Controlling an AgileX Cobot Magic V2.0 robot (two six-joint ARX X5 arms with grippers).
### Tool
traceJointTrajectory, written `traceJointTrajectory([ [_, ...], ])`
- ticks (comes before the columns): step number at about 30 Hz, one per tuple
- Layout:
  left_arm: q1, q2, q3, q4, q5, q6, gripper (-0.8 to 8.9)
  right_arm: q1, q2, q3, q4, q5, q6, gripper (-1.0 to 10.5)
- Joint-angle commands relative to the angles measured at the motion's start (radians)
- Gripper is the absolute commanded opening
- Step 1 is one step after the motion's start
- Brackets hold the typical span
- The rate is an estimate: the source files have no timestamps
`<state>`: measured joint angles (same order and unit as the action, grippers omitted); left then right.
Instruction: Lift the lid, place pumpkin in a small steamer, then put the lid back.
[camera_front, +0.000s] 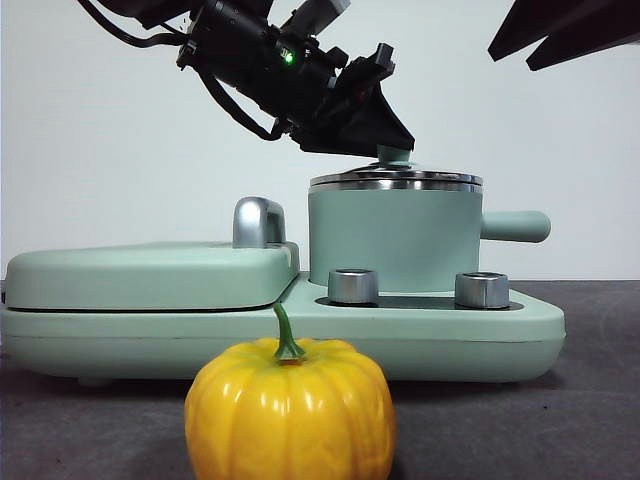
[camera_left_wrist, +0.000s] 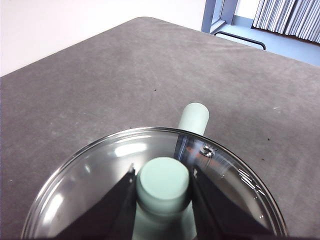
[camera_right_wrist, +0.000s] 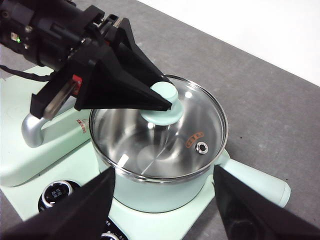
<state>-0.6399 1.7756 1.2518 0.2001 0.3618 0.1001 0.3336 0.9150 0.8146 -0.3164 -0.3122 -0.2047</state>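
I've got the left tool down on the round glass lid with the shiny steel rim, its two black jaws pinched in on either side of the mint-green knob, so it is closed on the knob and holding the lid there. The lid sits flat on the mint-green cylindrical pot with the steel rim, not lifted yet as far as I can judge from the front view, where rim meets rim with no gap. The pot's straight side handle sticks out away from the arm, which leaves the knob free to reach from above. My right tool hangs back above the pot with jaws spread wide, empty, waiting its turn. The glossy yellow-orange ribbed pumpkin with the short green stem stands upright on the grey desk, in front of the mint-green cooker base and well clear of the pot, so the right arm can take it once the lid is off. Inside the pot I see only bare steel.
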Motion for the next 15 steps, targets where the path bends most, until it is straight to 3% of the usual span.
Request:
traceJointTrajectory([
  [1,-0.010,0.024,0.022,0.005,0.000,-0.004,0.08,0.002,0.003,0.016,0.009,0.003,0.002,3.1],
  [15,-0.010,-0.020,0.024,0.010,-0.007,-0.004,0.08,0.002,0.004,0.016,0.008,0.003,0.002,3.1],
])
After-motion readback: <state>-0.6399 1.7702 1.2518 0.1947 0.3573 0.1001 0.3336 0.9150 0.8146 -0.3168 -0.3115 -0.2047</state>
